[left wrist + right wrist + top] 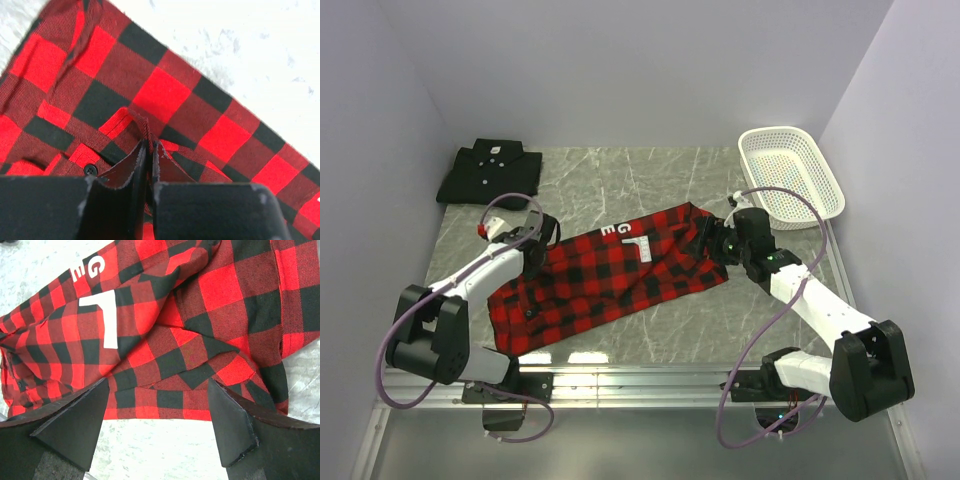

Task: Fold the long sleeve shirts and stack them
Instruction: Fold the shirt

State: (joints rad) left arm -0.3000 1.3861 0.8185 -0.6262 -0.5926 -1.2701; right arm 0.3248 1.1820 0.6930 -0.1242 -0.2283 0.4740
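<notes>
Across the middle of the table [650,180] you have the plaid shirt [610,280] lying as a long slanted band, with its white letters [102,315] near the shirt's upper edge. At the shirt's left end, your left gripper [149,150] has its fingers drawn almost together. They pinch a raised ridge of the checked cloth between them, and a small black button [90,170] sits just beside that ridge. At the shirt's right end, your right gripper [160,415] has its fingers spread wide and holds nothing; the shirt's hem lies just ahead of the tips. They do not touch the cloth. Up and left of the plaid shirt, apart from it, the black shirt [490,172] lies folded with its collar up. Up and right of the plaid shirt stands the white mesh basket [790,172].
</notes>
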